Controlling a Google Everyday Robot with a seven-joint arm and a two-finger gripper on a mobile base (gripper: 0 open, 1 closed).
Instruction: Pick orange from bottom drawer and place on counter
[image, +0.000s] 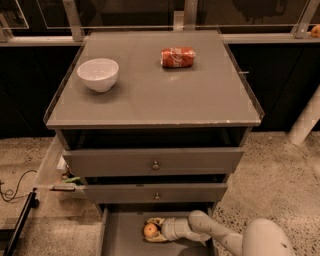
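The orange (150, 230) is a small round fruit lying on the floor of the open bottom drawer (120, 240), near the drawer's middle. My gripper (152, 230) reaches into the drawer from the right, and its pale fingers (156, 221) lie on both sides of the orange, closed around it. My white arm (220, 235) runs off to the lower right. The grey counter (155, 95) is above, with a thin raised rim.
A white bowl (98, 74) stands at the counter's back left. A dented red soda can (177, 56) lies at the back centre. Two wider knobbed drawers (155, 164) stick out above the bottom drawer. A cable and black stand (20, 210) lie on the floor at left.
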